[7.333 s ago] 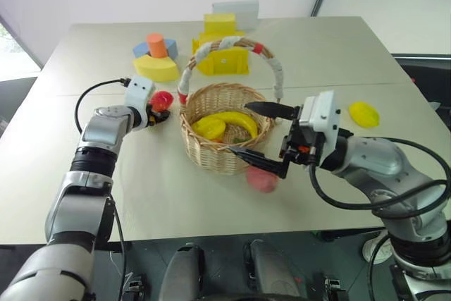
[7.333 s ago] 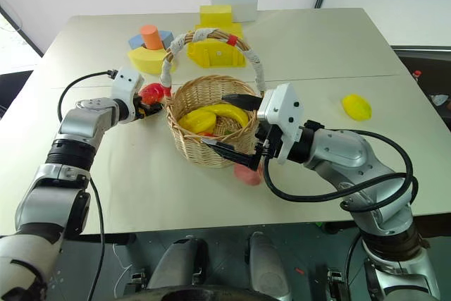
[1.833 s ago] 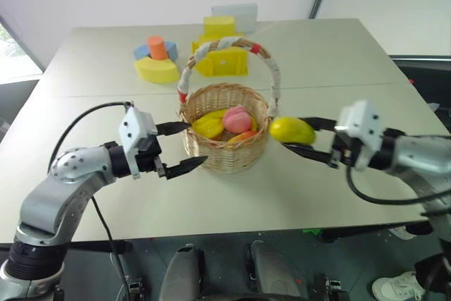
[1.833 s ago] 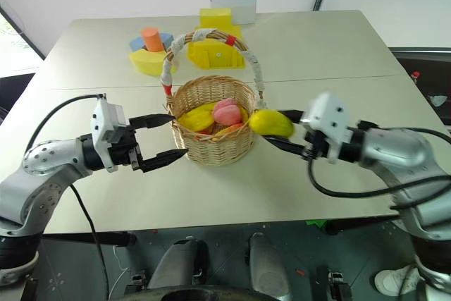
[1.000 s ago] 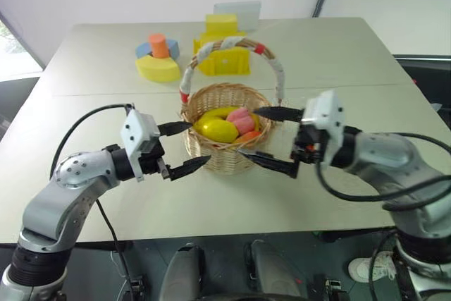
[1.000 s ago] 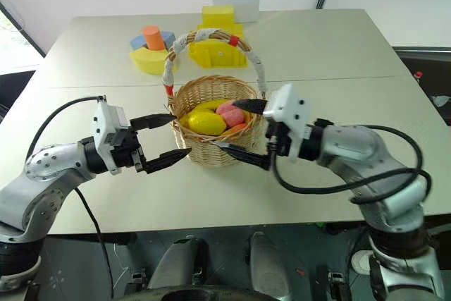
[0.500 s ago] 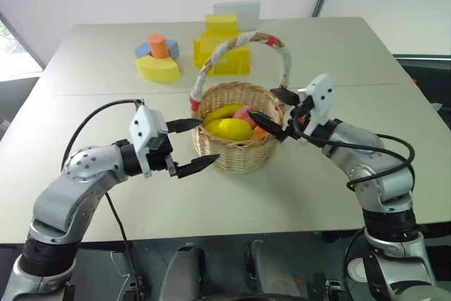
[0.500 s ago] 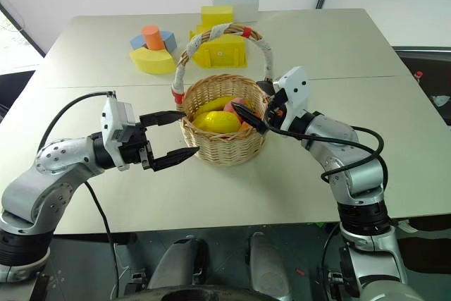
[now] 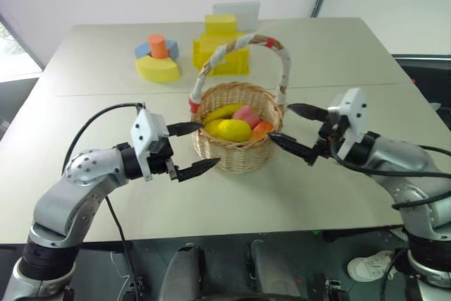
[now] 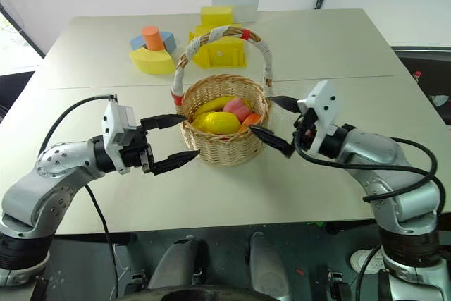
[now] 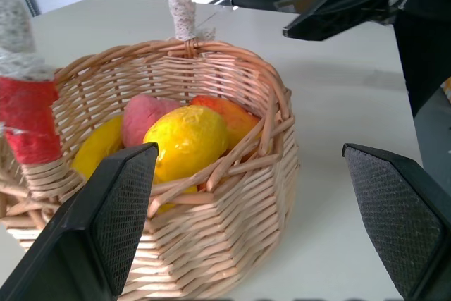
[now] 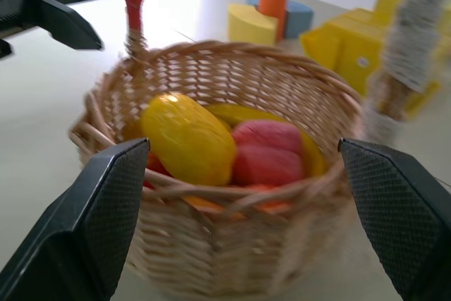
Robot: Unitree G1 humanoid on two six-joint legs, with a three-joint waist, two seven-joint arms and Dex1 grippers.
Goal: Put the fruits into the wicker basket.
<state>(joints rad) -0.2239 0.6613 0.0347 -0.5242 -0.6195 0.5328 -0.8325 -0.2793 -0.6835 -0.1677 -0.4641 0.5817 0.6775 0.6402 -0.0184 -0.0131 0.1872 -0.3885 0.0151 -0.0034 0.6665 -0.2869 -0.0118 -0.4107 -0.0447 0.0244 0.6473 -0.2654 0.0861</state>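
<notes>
Wicker basket (image 9: 239, 147) between both open fingers (image 9: 196, 168)

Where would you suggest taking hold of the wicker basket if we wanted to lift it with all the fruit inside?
Probably at the top of the arched handle, coming down from above with an open claw. It stands upright over the wicker basket, is thin enough to close on, and sits over the middle, so the load should hang level. The rim is wide, and the lemon and peach lie close beneath it.
</notes>
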